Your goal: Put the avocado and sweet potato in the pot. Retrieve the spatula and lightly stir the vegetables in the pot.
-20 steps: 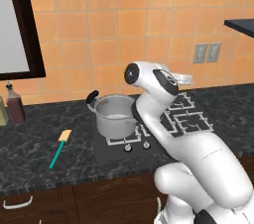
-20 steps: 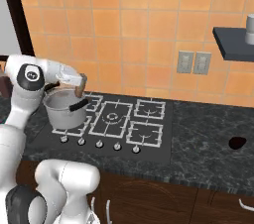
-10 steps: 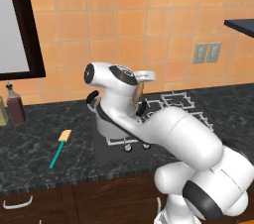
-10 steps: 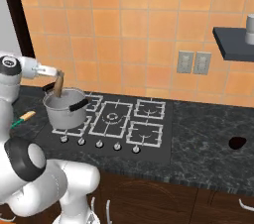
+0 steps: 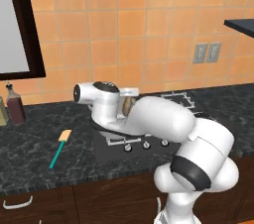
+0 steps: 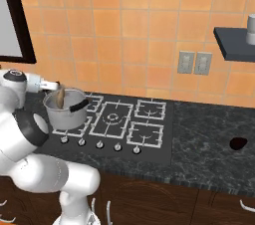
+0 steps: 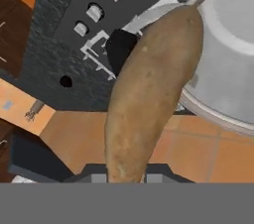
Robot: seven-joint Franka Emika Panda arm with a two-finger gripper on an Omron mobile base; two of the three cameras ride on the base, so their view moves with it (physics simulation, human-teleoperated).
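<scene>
Closest in the hand view, the gripper (image 7: 125, 177) clenches the sweet potato (image 7: 149, 94), which stretches away toward the rim of the pot (image 7: 233, 64). Beyond, the pot (image 6: 66, 109) sits on the front left burner of the stove (image 6: 129, 127). Farther left, the spatula (image 5: 59, 148) lies flat on the dark counter (image 5: 30, 163), well apart from the pot.

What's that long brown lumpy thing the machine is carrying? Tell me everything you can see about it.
It is the sweet potato: long, tapered, tan-brown, with a dull, faintly speckled skin. The gripper has its jaws closed on one end, so the other end juts out over the rim of the steel pot. From the right base view it hangs tilted with its lower end already inside the pot's opening. The pot stands on the stove's front left burner.
</scene>
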